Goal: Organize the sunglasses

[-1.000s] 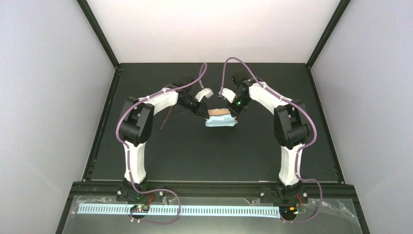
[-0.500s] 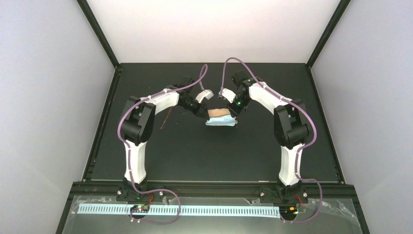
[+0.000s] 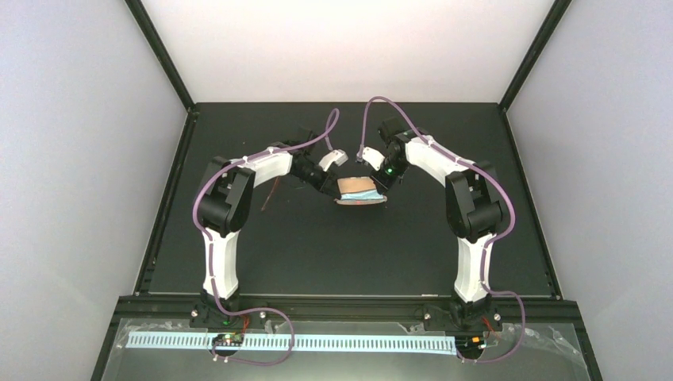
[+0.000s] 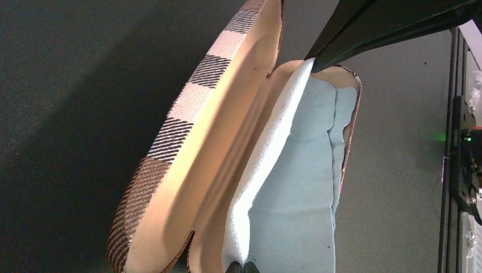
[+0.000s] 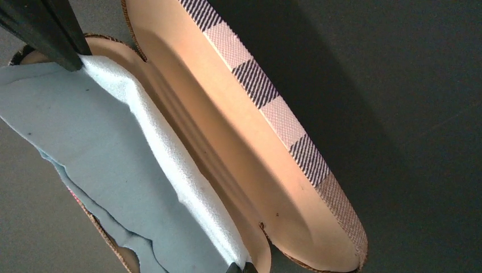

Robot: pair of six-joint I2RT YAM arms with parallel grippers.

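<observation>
The open striped brown case (image 3: 357, 186) lies mid-table, its cream lid (image 4: 227, 114) tipped back. A light-blue cloth (image 4: 295, 170) is stretched lengthwise over the case's base. My left gripper (image 4: 241, 267) is shut on one end of the cloth. My right gripper (image 5: 241, 268) is shut on the other end of the cloth (image 5: 96, 148). In the top view the left gripper (image 3: 336, 187) and right gripper (image 3: 378, 187) flank the case. The sunglasses (image 3: 271, 193) lie on the mat to the left, partly hidden by the left arm.
The black mat (image 3: 349, 254) is bounded by a raised dark frame (image 3: 168, 190) and white walls. Purple cables (image 3: 367, 111) arch over both wrists behind the case.
Both grippers have drawn the cloth back from the case's front side onto its base. Much less blue shows in front of the case from above.
</observation>
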